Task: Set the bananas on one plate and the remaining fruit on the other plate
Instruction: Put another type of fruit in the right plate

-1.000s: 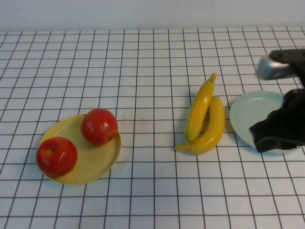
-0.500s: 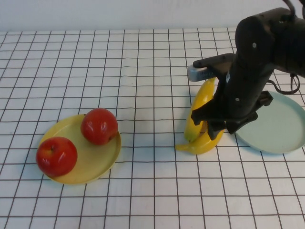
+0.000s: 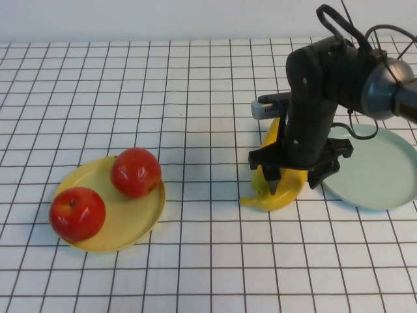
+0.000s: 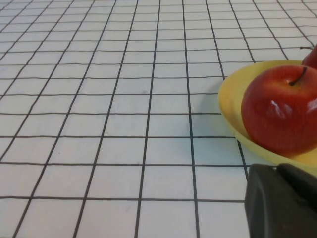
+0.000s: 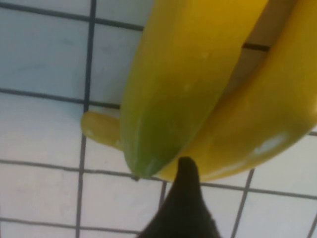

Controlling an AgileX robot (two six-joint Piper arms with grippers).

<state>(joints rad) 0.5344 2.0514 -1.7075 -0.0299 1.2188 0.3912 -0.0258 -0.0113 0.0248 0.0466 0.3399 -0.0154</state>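
Right gripper (image 3: 296, 184): hangs over the near ends of the two bananas (image 3: 279, 168) in the high view, its fingers (image 3: 271, 177) spread wide, one between the two and one at the right of the pair, grasping nothing; the right wrist view shows one dark fingertip (image 5: 185, 173) just beside the rounded banana ends.

Bananas: lie side by side and touching on the checked table (image 3: 195, 98), right of centre and just left of the blue-green plate (image 3: 378, 171), not on it; the right arm (image 3: 319, 91) covers their middle.

Blue-green plate: sits at the right edge of the table with no fruit on its visible surface, partly hidden by the arm.

Apples: two red apples, one (image 3: 135, 172) at the far right of the yellow plate (image 3: 127, 225) and one (image 3: 77, 214) at its near left, close together.

Yellow plate: rests at the left of the table, well apart from the bananas.

Left gripper (image 4: 282, 203): seen only as a dark shape at the edge of the left wrist view, fingers clenched and holding nothing, near the plate rim (image 4: 233, 116) and an apple (image 4: 280, 109).
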